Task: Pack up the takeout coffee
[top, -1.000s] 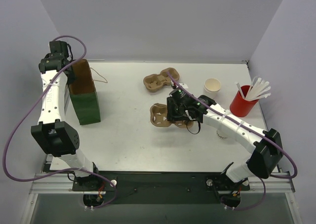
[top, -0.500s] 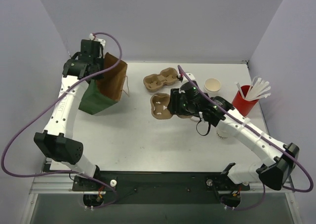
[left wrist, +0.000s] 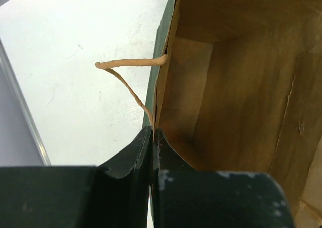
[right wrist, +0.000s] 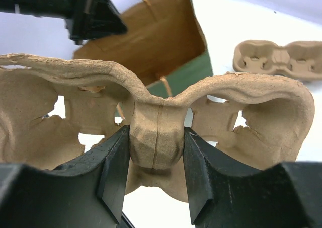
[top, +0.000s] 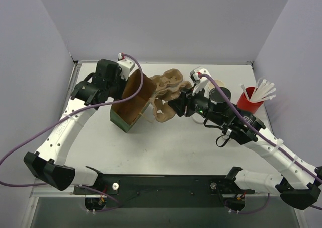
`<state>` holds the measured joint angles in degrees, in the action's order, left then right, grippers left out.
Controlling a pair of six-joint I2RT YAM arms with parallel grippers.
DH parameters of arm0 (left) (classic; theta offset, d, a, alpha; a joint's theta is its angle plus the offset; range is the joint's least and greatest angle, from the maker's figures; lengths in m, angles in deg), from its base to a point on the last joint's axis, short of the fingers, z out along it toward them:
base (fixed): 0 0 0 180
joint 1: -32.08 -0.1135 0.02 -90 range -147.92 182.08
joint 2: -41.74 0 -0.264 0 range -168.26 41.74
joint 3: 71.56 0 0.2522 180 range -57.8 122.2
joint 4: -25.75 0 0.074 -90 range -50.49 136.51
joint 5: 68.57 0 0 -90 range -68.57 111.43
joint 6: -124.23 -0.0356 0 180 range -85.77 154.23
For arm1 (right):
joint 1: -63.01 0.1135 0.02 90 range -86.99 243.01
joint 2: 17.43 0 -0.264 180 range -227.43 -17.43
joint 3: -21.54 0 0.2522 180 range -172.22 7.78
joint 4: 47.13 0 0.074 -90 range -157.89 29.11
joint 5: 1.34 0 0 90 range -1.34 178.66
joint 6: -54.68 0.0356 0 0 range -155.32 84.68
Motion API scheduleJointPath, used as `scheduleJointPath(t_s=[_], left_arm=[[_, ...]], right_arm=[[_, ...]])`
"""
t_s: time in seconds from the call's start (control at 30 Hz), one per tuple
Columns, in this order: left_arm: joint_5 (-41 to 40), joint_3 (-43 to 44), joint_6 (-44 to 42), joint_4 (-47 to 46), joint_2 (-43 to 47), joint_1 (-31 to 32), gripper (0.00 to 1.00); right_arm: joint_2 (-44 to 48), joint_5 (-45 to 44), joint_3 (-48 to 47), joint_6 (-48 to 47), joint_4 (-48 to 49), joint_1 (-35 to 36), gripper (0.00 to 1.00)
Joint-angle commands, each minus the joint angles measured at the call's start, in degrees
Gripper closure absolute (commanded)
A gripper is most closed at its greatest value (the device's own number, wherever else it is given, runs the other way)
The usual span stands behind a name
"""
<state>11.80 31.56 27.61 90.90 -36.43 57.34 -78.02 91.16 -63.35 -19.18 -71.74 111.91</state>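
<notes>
On the white tabletop (top: 166, 147), both arms sit differently from half a second ago. Left arm has swung in from the back-left corner toward centre. Right arm has risen.

Dark green paper bag with a brown inside (top: 132, 104) came along with the left arm. A second ago it stood upright at the left side; now it's near mid-table, tipped over, mouth facing the right arm. Left gripper (left wrist: 152, 150) is clamped on the bag's rim, fingers pressed together with the paper wall between them, right by the handle root.

Tan moulded-pulp cup carrier (right wrist: 151, 112) is off its old spot and held edge-up just beside the bag mouth. Right gripper (right wrist: 157, 147) is pinched on its centre post, one finger each side. Can't tell from the top view whether carrier and bag touch.

Second pulp carrier (right wrist: 279, 59) lies flat on the table behind, same place as before. Red cup of white straws (top: 249, 103) is unmoved at the right edge. Twisted paper handle (left wrist: 128, 77) loops out from the bag rim, hanging free.

The white paper takeout cup is only partly in sight now, behind the right gripper. Earlier it stood clear of the right forearm; the arm now covers part of it.
</notes>
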Motion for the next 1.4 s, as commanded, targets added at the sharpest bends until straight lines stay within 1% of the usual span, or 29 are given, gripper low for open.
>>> scheduleJointPath(t_s=[0.0,0.13,0.3,0.33,0.43,0.57,0.63,0.7,0.87,1.13,1.23,1.27,1.3,1.37], left_arm=[[5.49,0.28,-0.95,-5.78,3.02,0.41,1.0],[9.18,-0.15,-0.77,-6.31,3.55,1.54,1.0],[9.63,-2.43,0.19,-7.01,4.87,3.75,1.0],[11.72,-2.87,0.46,-7.53,5.13,3.92,1.0],[13.22,-4.81,1.16,-8.33,6.45,4.54,1.0],[15.69,-6.39,1.25,-8.68,7.77,5.07,1.0],[17.61,-6.66,1.43,-9.03,8.65,5.07,1.0],[18.77,-6.66,1.69,-9.03,9.44,5.07,1.0],[19.56,-6.31,1.6,-8.68,10.14,5.07,1.0],[21.4,-5.96,2.39,-8.42,11.2,5.07,1.0],[22.54,-5.43,4.14,-7.89,11.02,5.15,1.0],[22.81,-4.73,5.98,-7.37,10.76,5.42,1.0],[22.9,-4.46,6.26,-6.84,10.76,5.59,1.0],[23.6,-3.85,10.2,-6.49,10.76,6.03,1.0]], right_arm=[[1.1,5.13,0.03,-2.26,7.68,1.19,0.63],[-0.83,9.88,-0.84,-0.85,13.48,2.33,0.62],[-3.82,16.47,-2.17,1.69,18.75,3.3,0.62],[-4.26,17.35,-2.34,1.87,20.07,3.3,0.62],[-5.84,21.31,-2.61,3.01,22.7,3.39,0.62],[-8.04,26.76,-0.94,5.83,27.1,3.39,0.63],[-7.96,28.08,1.77,6.97,30.87,3.3,0.62],[-7.96,28.26,3.01,7.76,32.64,3.3,0.63],[-7.26,27.73,4.6,6.81,31.6,3.3,0.63],[-6.2,21.76,9.34,0.3,22.28,3.04,0.63],[-7.68,19.91,8.74,-1.63,18.77,3.13,0.63],[-8.04,19.39,8.21,-2.25,17.54,3.13,0.63],[-8.48,18.16,6.64,-2.95,14.4,3.13,0.63],[-9.36,16.14,5.22,-5.06,11.31,3.21,0.63]])
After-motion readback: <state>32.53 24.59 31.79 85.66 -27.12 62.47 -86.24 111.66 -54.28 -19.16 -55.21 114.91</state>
